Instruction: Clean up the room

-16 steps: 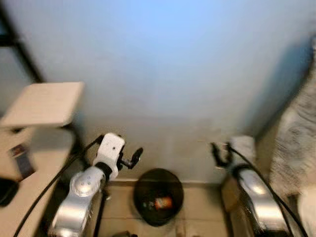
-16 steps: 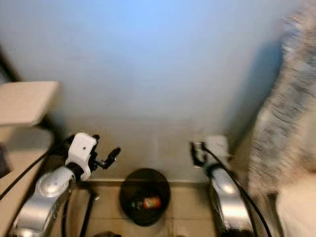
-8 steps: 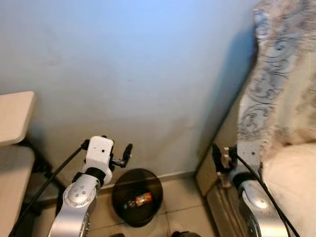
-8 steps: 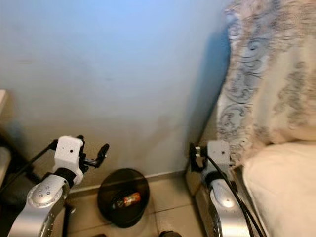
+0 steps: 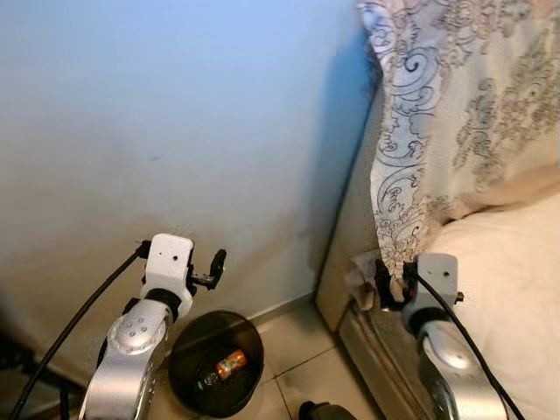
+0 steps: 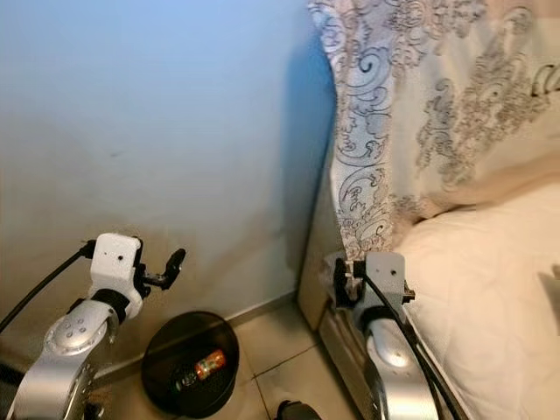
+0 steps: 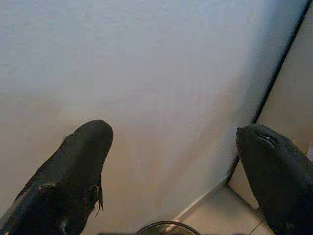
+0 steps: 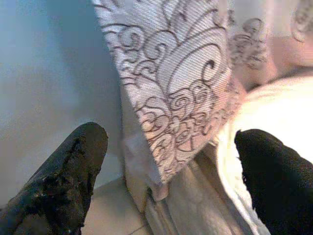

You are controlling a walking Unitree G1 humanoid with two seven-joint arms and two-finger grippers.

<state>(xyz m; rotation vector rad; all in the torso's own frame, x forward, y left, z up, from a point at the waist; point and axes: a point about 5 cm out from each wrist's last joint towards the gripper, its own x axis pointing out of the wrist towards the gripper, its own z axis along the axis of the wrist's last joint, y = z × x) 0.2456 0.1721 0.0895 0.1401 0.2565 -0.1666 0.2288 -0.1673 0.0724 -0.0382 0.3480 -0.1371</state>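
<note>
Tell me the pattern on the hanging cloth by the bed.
Dark scrolling swirls on a pale cloth, clearest in the right wrist view.

A bin (image 5: 215,363) sits at six o'clock against the wall (image 5: 175,131); a can (image 5: 229,362) lies inside; the bed (image 5: 499,289) is at three o'clock.

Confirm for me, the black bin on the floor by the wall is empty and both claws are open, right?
Not quite. The black bin isn't empty: the left eye view shows a small orange item lying inside. Both the left claw and right claw are open.
</note>
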